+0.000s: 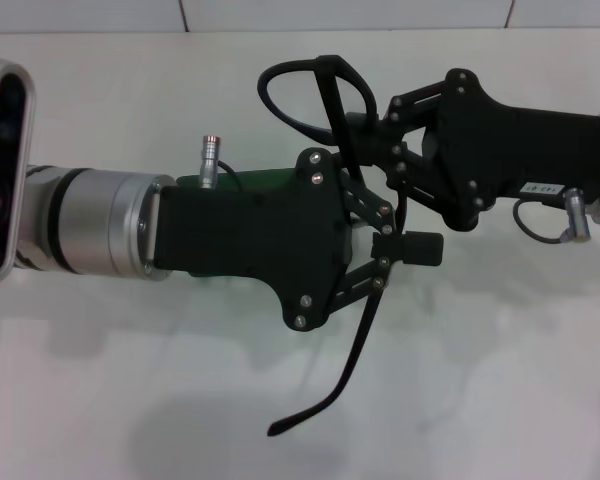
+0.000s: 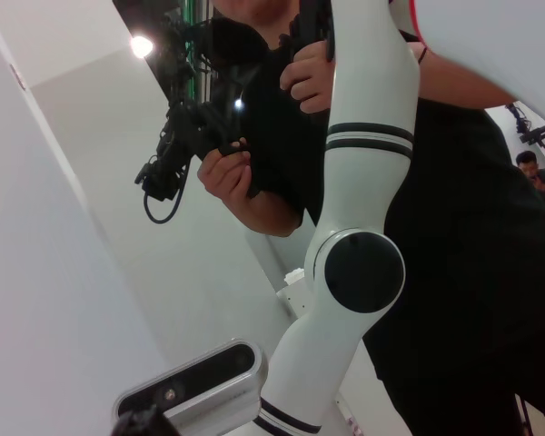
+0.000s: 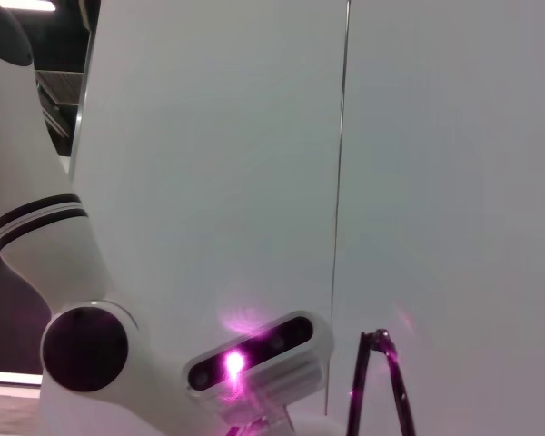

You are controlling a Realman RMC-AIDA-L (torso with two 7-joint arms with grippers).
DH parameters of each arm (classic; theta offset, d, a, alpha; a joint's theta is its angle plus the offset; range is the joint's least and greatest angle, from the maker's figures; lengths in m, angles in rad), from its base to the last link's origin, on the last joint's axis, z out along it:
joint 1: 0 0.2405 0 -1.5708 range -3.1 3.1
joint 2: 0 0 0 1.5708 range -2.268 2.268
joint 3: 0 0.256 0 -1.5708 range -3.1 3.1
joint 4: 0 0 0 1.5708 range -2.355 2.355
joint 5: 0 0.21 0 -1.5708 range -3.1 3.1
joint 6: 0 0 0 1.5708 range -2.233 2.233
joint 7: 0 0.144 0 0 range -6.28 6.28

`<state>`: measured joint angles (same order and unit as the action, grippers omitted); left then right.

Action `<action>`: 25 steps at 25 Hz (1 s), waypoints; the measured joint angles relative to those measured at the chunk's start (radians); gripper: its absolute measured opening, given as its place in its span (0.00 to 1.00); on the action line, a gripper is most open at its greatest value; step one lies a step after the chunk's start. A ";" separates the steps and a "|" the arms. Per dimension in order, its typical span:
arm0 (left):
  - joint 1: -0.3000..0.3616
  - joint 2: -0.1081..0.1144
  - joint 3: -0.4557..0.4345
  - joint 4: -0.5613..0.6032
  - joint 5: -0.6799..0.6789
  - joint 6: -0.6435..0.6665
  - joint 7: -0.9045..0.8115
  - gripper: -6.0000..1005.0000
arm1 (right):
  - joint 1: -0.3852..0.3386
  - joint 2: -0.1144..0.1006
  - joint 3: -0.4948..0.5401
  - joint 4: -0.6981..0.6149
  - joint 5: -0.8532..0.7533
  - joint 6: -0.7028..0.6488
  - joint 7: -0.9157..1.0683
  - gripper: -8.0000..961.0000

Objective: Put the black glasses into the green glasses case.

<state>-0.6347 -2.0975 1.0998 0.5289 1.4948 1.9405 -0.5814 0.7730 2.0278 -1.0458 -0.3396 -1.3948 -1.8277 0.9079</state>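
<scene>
The black glasses [image 1: 310, 88] hang above the white table, lens frame toward the far side and one long temple arm trailing down toward the near side. My right gripper [image 1: 355, 125] reaches in from the right and is shut on the frame near its hinge. My left gripper [image 1: 408, 249] comes from the left and is shut where the trailing temple arm crosses its fingertips. The green glasses case [image 1: 265, 178] lies on the table under the left gripper's body; only a thin strip shows. A thin black piece of the glasses [image 3: 356, 391] also shows in the right wrist view.
The white table [image 1: 500, 380] spreads all around, with a wall along its far edge. A silver connector [image 1: 208, 152] sticks up from my left wrist, and a cable loop [image 1: 545, 225] hangs off the right one. The left wrist view shows a person [image 2: 254, 173] beyond my arm.
</scene>
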 joint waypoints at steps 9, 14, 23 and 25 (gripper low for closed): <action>-0.011 0.002 0.000 -0.015 0.000 -0.012 0.000 0.02 | 0.000 0.000 -0.005 0.002 0.001 -0.005 -0.006 0.08; -0.010 0.003 0.000 -0.015 0.000 -0.013 -0.001 0.02 | -0.007 0.000 0.004 0.001 0.002 -0.002 -0.008 0.08; 0.009 0.009 -0.020 -0.015 0.000 -0.016 -0.003 0.02 | -0.069 -0.014 0.020 -0.043 0.081 0.040 -0.011 0.08; 0.021 0.013 -0.049 -0.011 0.001 -0.024 -0.007 0.02 | -0.102 -0.015 0.036 -0.070 0.085 0.061 -0.011 0.08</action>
<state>-0.6137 -2.0846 1.0506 0.5175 1.4962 1.9168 -0.5881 0.6715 2.0126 -1.0098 -0.4095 -1.3100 -1.7665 0.8973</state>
